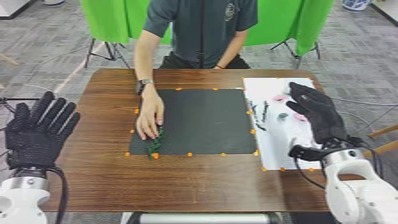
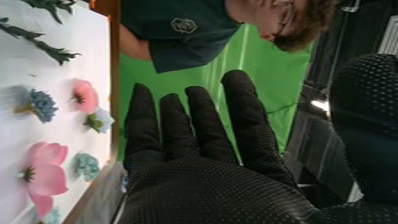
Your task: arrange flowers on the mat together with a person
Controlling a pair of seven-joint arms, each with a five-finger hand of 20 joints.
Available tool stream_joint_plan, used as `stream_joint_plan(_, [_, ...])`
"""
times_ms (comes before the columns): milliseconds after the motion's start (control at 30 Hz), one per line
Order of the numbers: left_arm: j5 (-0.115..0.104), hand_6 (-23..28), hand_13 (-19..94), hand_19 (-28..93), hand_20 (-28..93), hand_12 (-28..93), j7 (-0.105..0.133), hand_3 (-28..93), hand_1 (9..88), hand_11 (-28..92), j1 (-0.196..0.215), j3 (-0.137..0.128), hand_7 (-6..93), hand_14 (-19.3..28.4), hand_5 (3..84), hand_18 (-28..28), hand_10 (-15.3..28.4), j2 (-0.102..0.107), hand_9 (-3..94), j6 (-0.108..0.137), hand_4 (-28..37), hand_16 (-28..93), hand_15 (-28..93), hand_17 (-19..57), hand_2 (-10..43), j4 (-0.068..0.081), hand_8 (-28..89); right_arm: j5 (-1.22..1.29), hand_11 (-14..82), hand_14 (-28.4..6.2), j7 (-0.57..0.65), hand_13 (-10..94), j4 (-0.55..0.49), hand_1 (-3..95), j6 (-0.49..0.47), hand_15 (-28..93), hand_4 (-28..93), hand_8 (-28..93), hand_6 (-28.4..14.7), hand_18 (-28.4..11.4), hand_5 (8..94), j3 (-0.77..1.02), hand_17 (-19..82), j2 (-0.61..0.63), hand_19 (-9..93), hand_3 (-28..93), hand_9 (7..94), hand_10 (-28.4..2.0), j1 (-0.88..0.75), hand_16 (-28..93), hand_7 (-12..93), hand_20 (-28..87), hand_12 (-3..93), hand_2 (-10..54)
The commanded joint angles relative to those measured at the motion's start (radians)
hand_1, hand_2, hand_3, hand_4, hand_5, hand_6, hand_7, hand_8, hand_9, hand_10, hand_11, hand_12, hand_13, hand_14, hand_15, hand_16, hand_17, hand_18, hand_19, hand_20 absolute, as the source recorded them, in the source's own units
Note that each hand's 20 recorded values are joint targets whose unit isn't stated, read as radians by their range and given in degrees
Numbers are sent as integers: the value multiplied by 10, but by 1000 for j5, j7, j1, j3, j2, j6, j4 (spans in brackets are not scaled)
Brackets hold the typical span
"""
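On the brown wooden table, a person's bare hand touches a green leafy sprig near the near-left corner of the dark rectangular mat, presumably positioning it, while the black-gloved left hand and right hand, straight fingers apart, grip nothing, likely leaving working room.

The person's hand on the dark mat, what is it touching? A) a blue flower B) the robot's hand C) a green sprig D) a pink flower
C: the person's hand has its fingertips at the top of the green sprig, near a corner of the dark mat.
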Motion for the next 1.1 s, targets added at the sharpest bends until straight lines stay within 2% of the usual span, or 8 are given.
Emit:
stream_joint_plan(33, [-2,58,292,270,121,56,9,633,302,148,35,-4,91,127,434,123,132,-20,370,-6,-283,-56,202,-34,147,-13,-97,-230,53,-116,7,226,24,239,61,95,-248,-125,-48,-132,379,-34,105,34,326,818,309,-163,40,113,187,72,124,-42])
stream_joint_plan(133, [1,57,292,270,121,56,9,633,303,148,38,-5,89,127,433,123,132,-20,370,-5,-283,-56,202,-34,146,-14,-97,-368,56,-97,12,219,34,261,64,90,-250,-133,-51,-82,360,-28,125,44,279,818,296,-158,45,87,197,45,120,-67])
stream_joint_plan(400, [-2,58,293,269,121,56,14,632,304,148,45,-12,90,126,433,124,132,-23,369,-2,-283,-56,201,-34,146,-15,-97,-523,57,-92,36,204,-52,281,10,110,-258,-135,-52,-72,338,166,127,28,265,817,282,-155,-124,42,198,38,121,-94])
stream_joint_plan(667, [-5,58,292,270,122,57,25,632,304,149,52,-11,91,129,434,124,132,-22,369,5,-283,-55,203,-35,146,-19,-96,-777,87,-135,330,185,-92,272,161,225,-282,-130,-72,-105,345,154,113,56,397,750,279,-184,-167,59,196,38,142,-95])
stream_joint_plan(767, [-21,59,293,270,121,58,24,633,304,150,39,-7,92,130,434,124,132,-20,369,11,-283,-54,206,-35,146,-9,-96,-817,229,-156,405,219,-86,275,191,444,-282,-144,-73,-138,372,117,118,76,558,747,326,-184,-148,118,234,83,207,-95])
stream_joint_plan(867, [-13,60,293,270,122,59,13,634,303,153,22,-7,93,131,434,124,134,-9,370,3,-283,-53,210,-35,146,-1,-96,-902,545,-181,504,251,-81,308,202,717,-281,-159,-67,-166,396,95,151,90,721,775,304,-185,-141,288,302,276,374,-95])
stream_joint_plan(1033, [-25,62,296,274,123,62,19,634,304,160,19,-3,95,134,439,125,136,-6,375,47,-283,-51,217,-35,146,-7,-95,-987,625,-187,666,396,-74,343,120,777,-283,-164,-52,-199,524,66,239,113,802,745,431,-178,-105,419,317,415,446,-95])
stream_joint_plan(1100, [-24,63,297,278,125,66,28,633,305,167,17,-2,99,136,443,124,138,-13,378,41,-283,-50,224,-35,149,-4,-95,-1006,619,-190,695,426,-68,347,110,774,-282,-158,-52,-209,565,56,259,114,813,740,467,-178,-96,423,310,421,441,-95])
